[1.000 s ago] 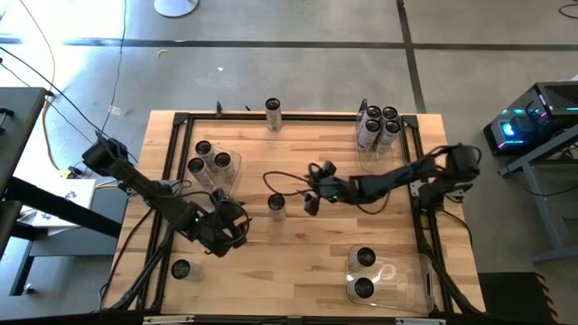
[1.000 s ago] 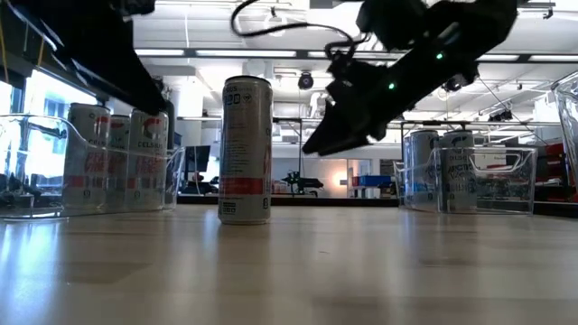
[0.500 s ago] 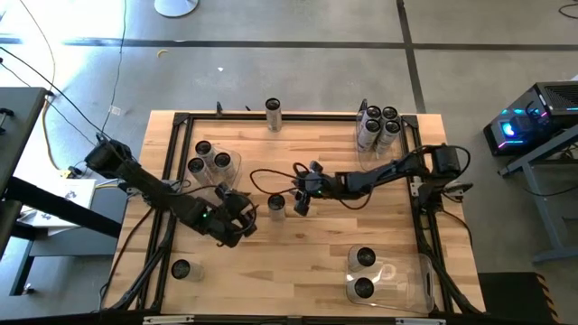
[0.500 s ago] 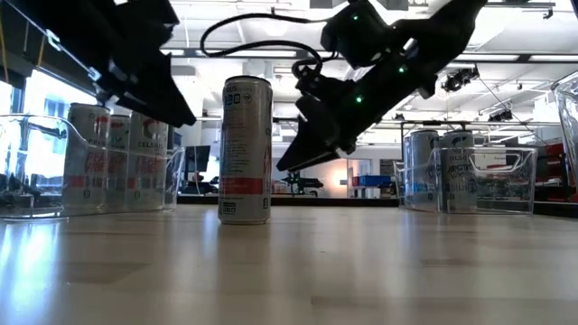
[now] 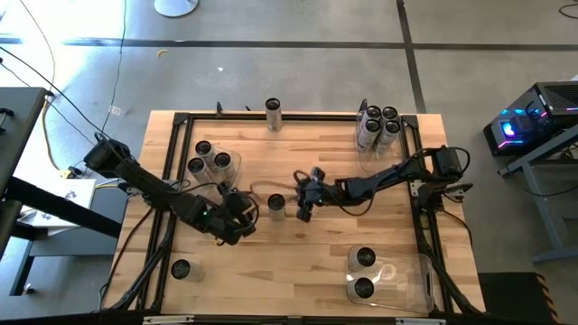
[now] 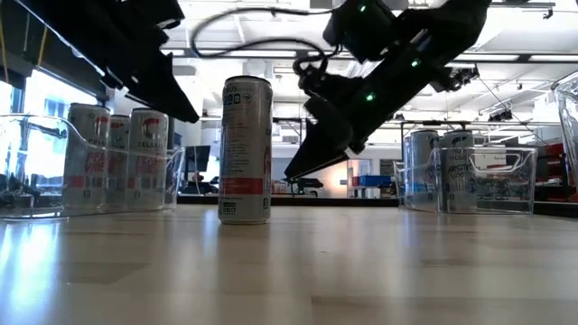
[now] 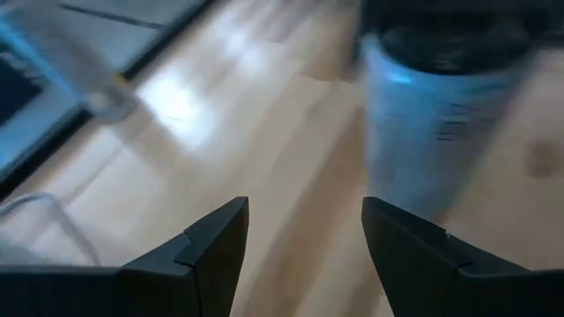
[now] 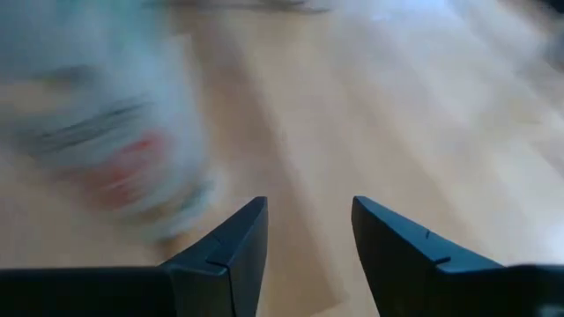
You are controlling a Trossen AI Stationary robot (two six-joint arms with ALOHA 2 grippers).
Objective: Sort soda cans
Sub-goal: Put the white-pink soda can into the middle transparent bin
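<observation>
One tall slim silver soda can with a dark round top (image 5: 276, 206) stands upright near the middle of the pale wooden surface (image 5: 307, 262), and both arms are crowding it. The left gripper (image 5: 242, 212) sits just beside it on one side and the right gripper (image 5: 303, 206) just beside it on the other. In each wrist view the two dark fingers are spread with bare wood showing between them, so neither is pinching anything, and the can is off to one side of the gap rather than inside it.

Handling-wise, my guess is it's a thin aluminium can: rigid enough if full, easy to dent if empty, smooth and a bit slippery, and tall for its narrow base, so a nudge near the top would tip it. I'd take it around the mid-body, fingers on opposite sides, squeezing gently.

The rest of the cans are already spread out:
- three in the clear plastic square bin at far left (image 5: 228, 168)
- a cluster of them at the far right corner (image 5: 378, 125)
- two in the clear bin at near right (image 5: 411, 280)
- one loner on the far edge (image 5: 273, 112)
- one at the near left corner (image 5: 181, 270)

Labels: from the low view the centre can has a red band low down and blocks of small print I can't read. The binned cans on the left (image 6: 110, 158) have red lettering that looks like "CELSIUS", but I wouldn't swear to it.
</observation>
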